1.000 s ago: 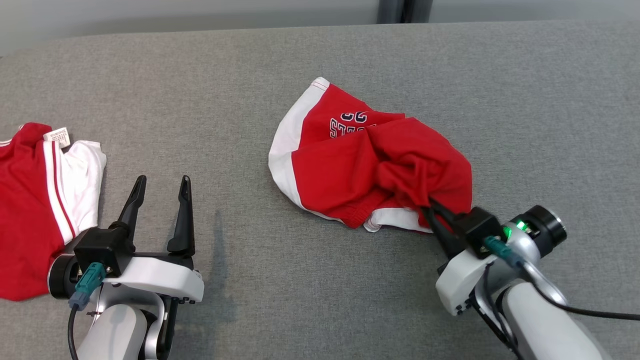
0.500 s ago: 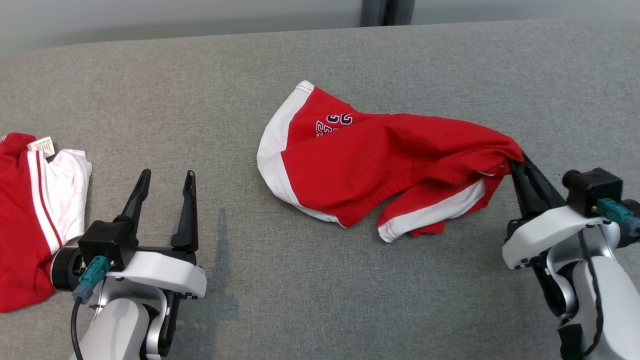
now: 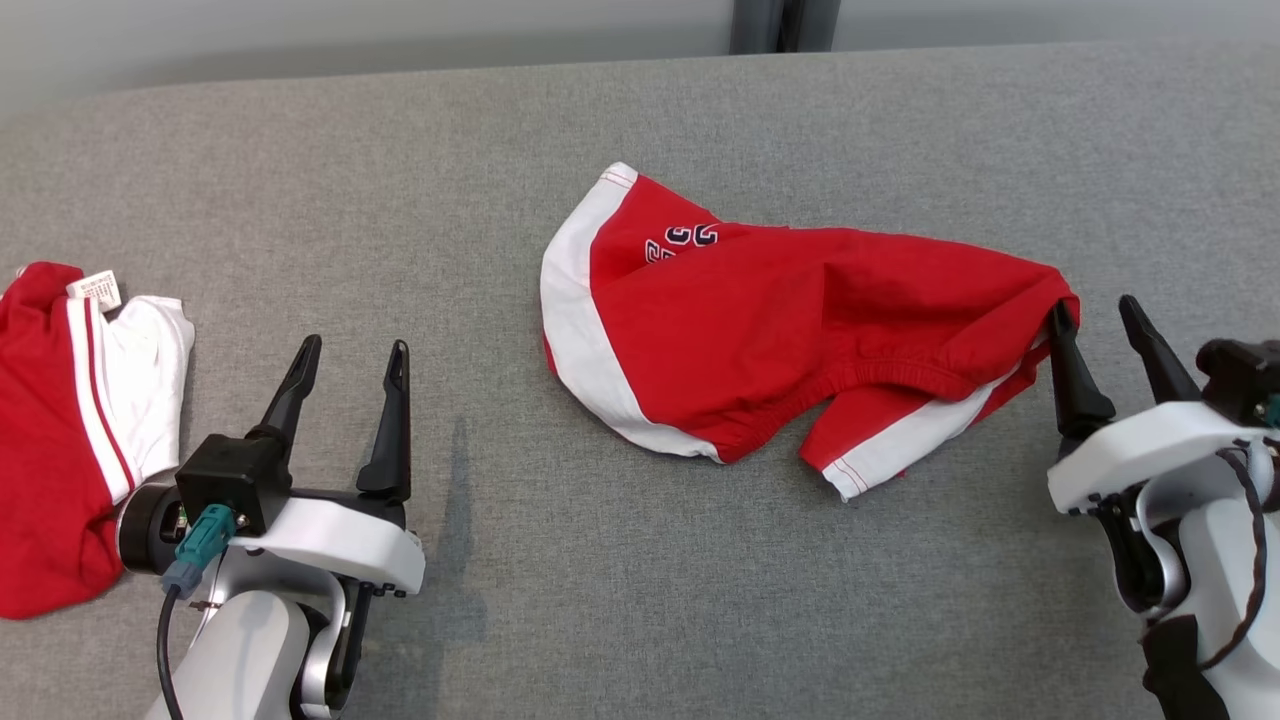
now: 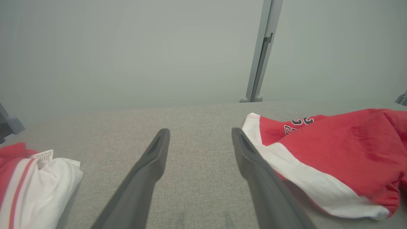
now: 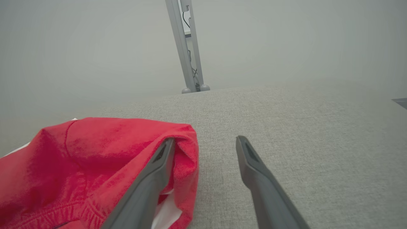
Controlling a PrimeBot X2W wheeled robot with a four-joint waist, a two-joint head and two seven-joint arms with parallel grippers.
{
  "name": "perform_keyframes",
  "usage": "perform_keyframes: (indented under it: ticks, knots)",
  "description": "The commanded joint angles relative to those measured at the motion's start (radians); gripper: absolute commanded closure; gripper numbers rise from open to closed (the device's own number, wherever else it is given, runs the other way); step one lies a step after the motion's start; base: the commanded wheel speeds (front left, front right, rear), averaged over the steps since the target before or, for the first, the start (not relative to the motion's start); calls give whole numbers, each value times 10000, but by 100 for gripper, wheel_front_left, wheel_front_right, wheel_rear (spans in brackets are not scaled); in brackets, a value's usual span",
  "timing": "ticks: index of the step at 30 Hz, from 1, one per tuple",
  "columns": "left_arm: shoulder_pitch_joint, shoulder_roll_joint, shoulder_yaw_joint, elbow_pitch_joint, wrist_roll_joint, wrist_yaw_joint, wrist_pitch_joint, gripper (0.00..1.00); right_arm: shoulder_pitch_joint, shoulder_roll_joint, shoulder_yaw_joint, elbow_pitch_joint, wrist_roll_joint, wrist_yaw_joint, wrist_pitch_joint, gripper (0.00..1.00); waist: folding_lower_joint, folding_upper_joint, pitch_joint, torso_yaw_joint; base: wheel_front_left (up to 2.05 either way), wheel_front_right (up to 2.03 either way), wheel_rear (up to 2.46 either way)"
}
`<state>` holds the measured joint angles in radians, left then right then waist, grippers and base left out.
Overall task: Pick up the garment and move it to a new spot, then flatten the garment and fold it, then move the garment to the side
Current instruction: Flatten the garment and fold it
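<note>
The garment (image 3: 780,330), red shorts with white side stripes and dark lettering, lies stretched across the middle of the grey table (image 3: 640,120). My right gripper (image 3: 1092,312) stands open at the garment's right end; its left finger touches the cloth and still has a fold draped over its tip, as the right wrist view shows at the garment (image 5: 95,159) beside my right gripper (image 5: 205,141). My left gripper (image 3: 354,348) is open and empty at the lower left, well apart from the garment (image 4: 334,159), with bare table between the fingers of the left gripper (image 4: 200,133).
A second red and white garment (image 3: 70,430) with a paper tag lies at the table's left edge, just left of my left arm. A grey post (image 3: 780,25) stands behind the table's far edge. Grey table surface stretches in front of and behind the shorts.
My right gripper dragged the garment's end to the right, stretching it out, then opened and let the cloth go. The left gripper stayed still. The head camera shifted slightly.
</note>
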<state>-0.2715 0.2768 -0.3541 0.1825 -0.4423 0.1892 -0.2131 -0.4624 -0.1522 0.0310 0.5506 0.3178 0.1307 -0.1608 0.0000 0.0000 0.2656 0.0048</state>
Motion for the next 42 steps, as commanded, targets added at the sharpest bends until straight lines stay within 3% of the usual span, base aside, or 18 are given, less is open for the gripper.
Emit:
perform_keyframes:
  ticks: [1, 12, 29, 42]
  knots:
    - [4, 53, 12, 34, -44, 6, -58, 0, 177, -164, -23, 102, 21, 1, -146, 0, 0, 0, -102, -11, 0, 0, 0]
    - [416, 186, 15, -12, -122, 139, -4, 0, 1246, -197, -488, -479, -593, 1, -483, 0, 0, 0, -788, -230, 0, 0, 0]
    - [1252, 534, -67, -538, -141, 433, 268, 0, 3464, 763, -274, -4810, -1806, 1, 904, 0, 0, 0, -1888, -264, 0, 0, 0]
    - [1546, 664, -140, -819, -212, 584, 438, 0, 4243, 962, -335, -5497, -1848, 1, 1410, 0, 0, 0, -2006, -276, 0, 0, 0]
